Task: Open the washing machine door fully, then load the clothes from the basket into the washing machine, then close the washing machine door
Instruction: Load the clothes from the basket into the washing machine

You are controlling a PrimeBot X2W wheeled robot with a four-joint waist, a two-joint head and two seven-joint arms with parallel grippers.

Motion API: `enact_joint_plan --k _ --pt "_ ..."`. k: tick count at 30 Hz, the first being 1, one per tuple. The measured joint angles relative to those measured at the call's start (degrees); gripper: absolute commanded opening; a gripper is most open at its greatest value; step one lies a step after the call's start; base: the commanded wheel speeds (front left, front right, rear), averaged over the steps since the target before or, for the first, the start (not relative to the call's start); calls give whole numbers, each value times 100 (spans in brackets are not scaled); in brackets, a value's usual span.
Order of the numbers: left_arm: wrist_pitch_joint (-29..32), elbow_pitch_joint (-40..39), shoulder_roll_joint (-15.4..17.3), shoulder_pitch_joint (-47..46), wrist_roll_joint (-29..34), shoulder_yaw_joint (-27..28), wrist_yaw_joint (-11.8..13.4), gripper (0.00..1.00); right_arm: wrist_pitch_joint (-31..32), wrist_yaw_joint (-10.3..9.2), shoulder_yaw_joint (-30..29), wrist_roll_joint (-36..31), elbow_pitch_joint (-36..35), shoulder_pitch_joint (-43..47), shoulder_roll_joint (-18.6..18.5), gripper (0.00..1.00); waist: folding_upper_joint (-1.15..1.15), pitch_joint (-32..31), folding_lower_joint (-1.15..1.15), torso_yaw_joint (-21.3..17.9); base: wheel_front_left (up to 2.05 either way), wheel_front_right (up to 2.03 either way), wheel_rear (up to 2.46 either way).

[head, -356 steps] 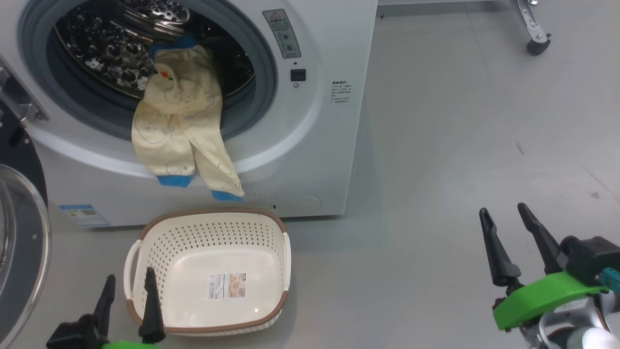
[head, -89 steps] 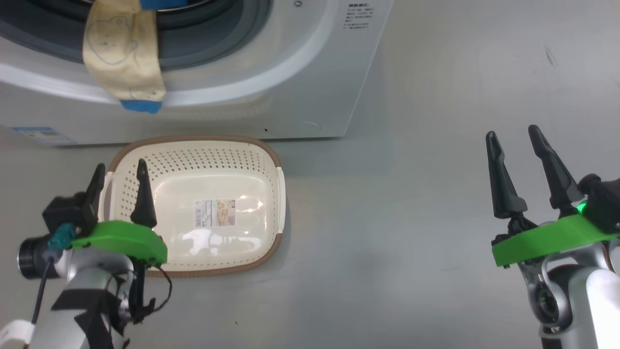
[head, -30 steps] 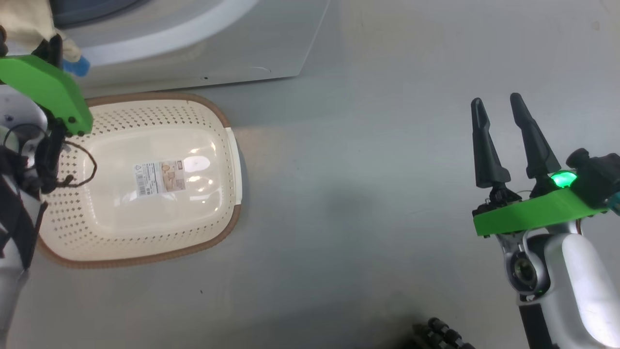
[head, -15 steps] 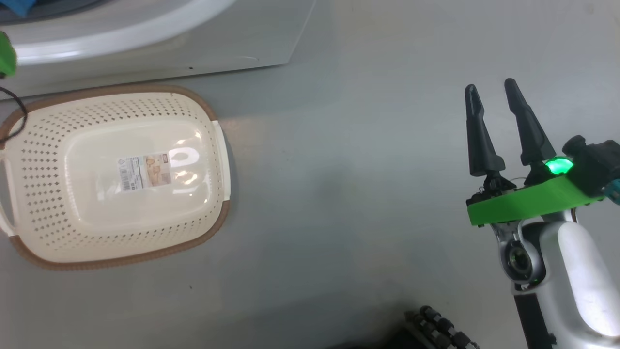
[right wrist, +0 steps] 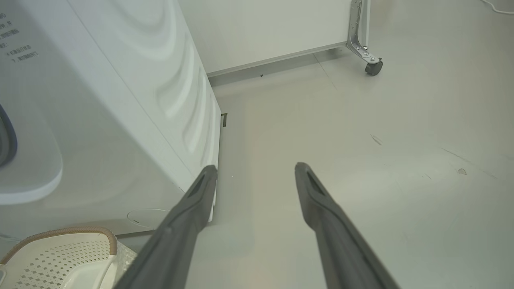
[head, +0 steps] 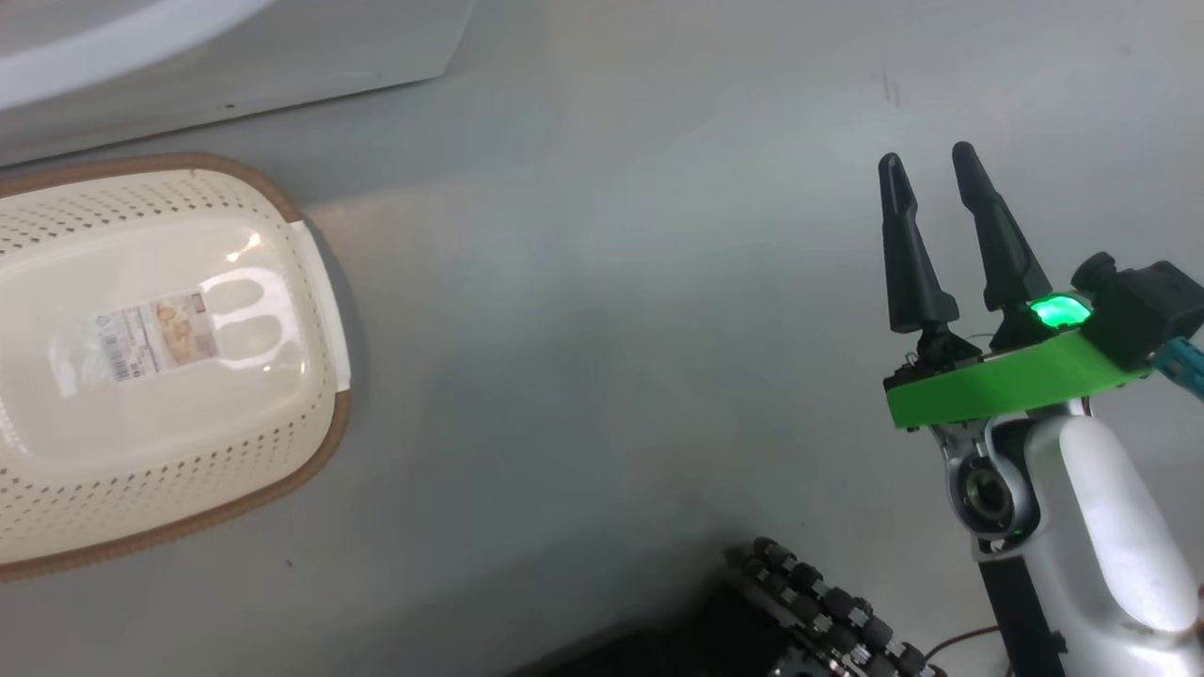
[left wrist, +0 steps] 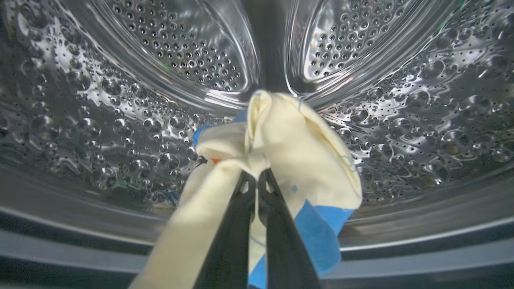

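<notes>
Left fingers (left wrist: 235,224) clenching soft cream-yellow garment with blue trim (left wrist: 305,160) inside perforated steel drum (left wrist: 100,120); right fingers (head: 910,263) hovering spread, empty.

The pale grey floor (head: 602,329) bears the basket (head: 188,481), just beside the washing machine (right wrist: 100,120); 1 castor (right wrist: 373,67) stands well apart.

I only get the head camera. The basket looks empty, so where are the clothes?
Observer: The left gripper is shut on a cream-yellow garment with blue patches.
Operator: Is it inside yet?
Observer: The gripper points into the perforated steel drum and holds the garment's top in front of it.
Operator: Anything else nearby?
Observer: Past the washing machine, the right wrist view shows a caster wheel on a metal leg.
</notes>
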Motion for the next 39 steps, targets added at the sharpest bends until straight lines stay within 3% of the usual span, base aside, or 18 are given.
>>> enact_joint_plan --k 9,19,21,22,30,39 --pt "-799 657 266 -1037 435 -52 -248 0 -57 1 188 191 92 -169 2 100 0 342 0 -433 0 0 0" --pt "-1537 1660 90 -1500 445 -30 -299 0 -57 1 209 202 102 -196 2 100 0 467 0 -562 0 0 0" --pt "-1583 1793 23 -1500 365 -19 -353 96 -57 0 196 201 82 -196 2 100 0 458 0 -539 0 0 0" --pt "-1600 1847 -3 -1500 354 -26 -352 100 -57 0 188 201 77 -196 2 100 0 453 0 -523 0 0 0" --pt "-1901 2030 -168 -1395 216 -12 -350 100 -57 0 100 155 66 -196 2 100 0 362 -1 -367 0 0 0" --pt "-2332 2036 -485 -615 18 46 -277 100 -57 0 -10 20 63 -186 2 100 0 67 -1 -119 0 0 0"
